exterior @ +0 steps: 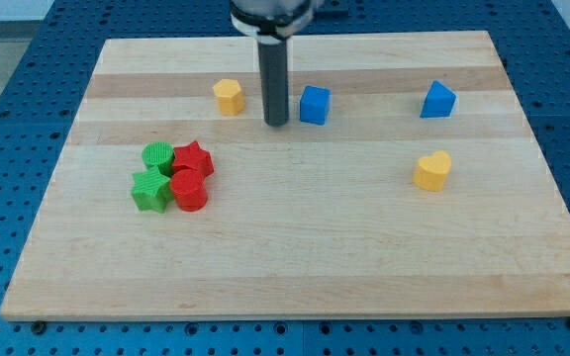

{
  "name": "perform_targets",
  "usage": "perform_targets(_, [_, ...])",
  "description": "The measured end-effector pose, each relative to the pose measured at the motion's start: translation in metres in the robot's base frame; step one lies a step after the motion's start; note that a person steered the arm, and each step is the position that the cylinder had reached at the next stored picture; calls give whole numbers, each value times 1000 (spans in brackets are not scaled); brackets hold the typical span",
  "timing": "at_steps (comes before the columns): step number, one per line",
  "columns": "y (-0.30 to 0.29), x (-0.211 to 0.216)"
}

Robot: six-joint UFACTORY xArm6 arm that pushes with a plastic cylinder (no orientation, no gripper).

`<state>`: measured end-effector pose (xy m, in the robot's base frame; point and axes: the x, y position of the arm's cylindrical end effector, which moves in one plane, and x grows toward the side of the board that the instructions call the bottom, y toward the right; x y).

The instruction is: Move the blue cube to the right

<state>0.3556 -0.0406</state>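
Observation:
The blue cube [314, 105] sits on the wooden board [295, 247] near the view's top, a little right of centre. My tip [276, 124] is the lower end of a dark rod that comes down from the view's top. It stands just left of the blue cube, with a small gap between them. A yellow hexagonal block [229, 97] lies left of the rod.
A blue triangular block [438, 100] lies at the view's upper right. A yellow heart block [432, 170] lies below it. At the left a cluster holds a green cylinder [157, 156], a green star [150, 190], a red star [193, 159] and a red cylinder [189, 191].

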Motion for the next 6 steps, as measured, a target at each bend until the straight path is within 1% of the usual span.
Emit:
perform_targets(1, [-6,-30])
perform_targets(2, [27,-47])
perform_targets(3, [26,-51])
perform_targets(4, [5,-32])
perform_targets(5, [9,-12])
perform_targets(6, [34,-12])
